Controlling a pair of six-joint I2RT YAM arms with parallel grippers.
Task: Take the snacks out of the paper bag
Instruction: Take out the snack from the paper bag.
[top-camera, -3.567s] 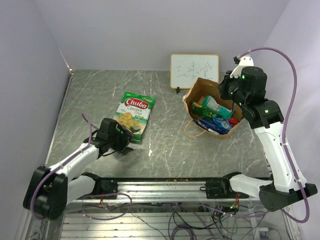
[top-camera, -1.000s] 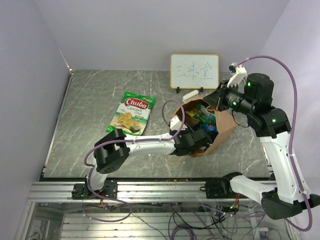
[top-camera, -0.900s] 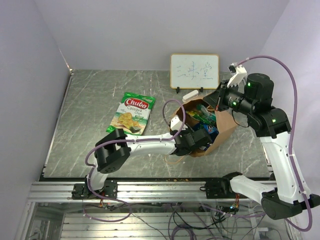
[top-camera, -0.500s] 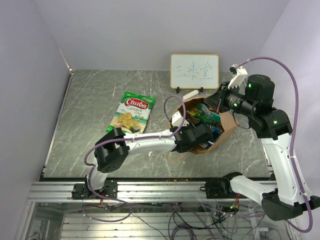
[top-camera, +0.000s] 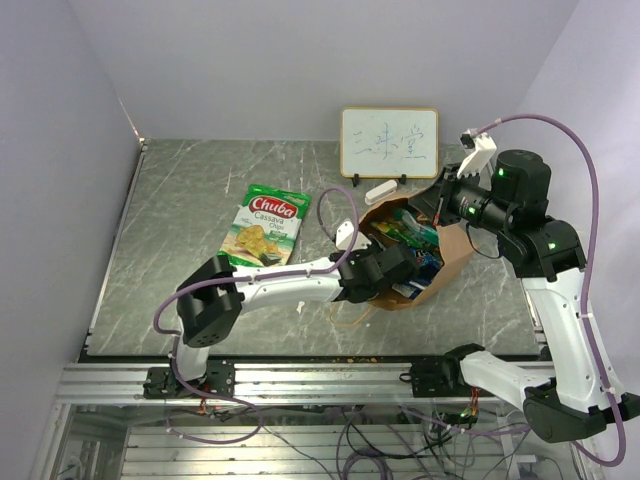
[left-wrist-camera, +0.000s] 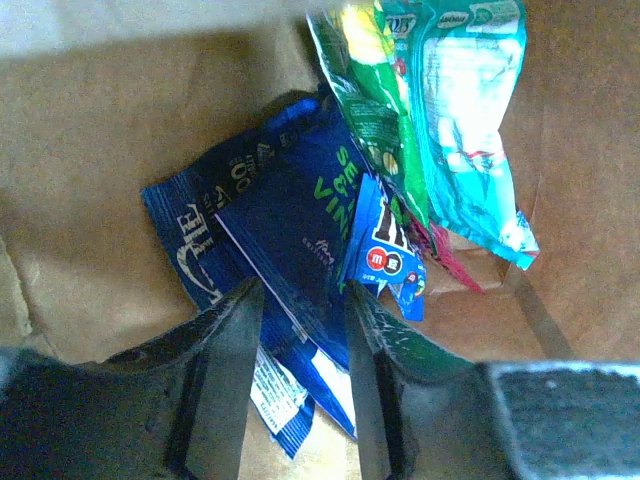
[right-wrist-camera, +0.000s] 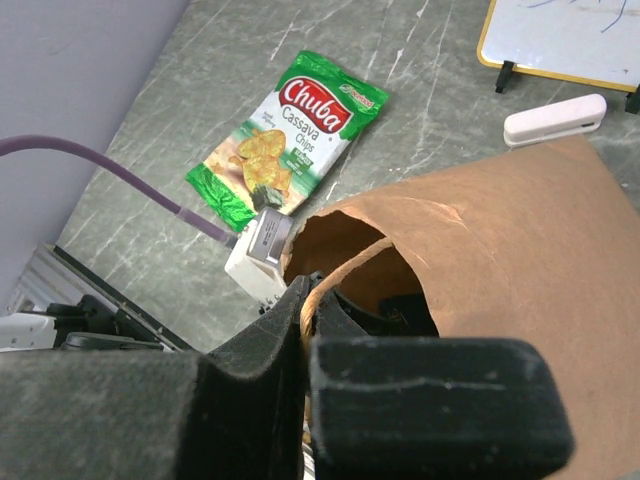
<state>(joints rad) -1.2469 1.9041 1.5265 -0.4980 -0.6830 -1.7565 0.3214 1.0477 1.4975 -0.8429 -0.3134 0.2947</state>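
Grey table (top-camera: 180, 190): my right gripper (right-wrist-camera: 305, 300) pinches the handle of the paper bag (right-wrist-camera: 500, 230); inside the bag my left gripper (left-wrist-camera: 300, 295) straddles a blue packet (left-wrist-camera: 290, 210), jaws apart. Next: close, then withdraw.

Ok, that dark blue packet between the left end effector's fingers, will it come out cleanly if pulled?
Probably floppy: the dark blue packet looks thin and creased. Its glossy film may slip in the left end effector. The small blue M&M's pack lies against it, so that might drag along.
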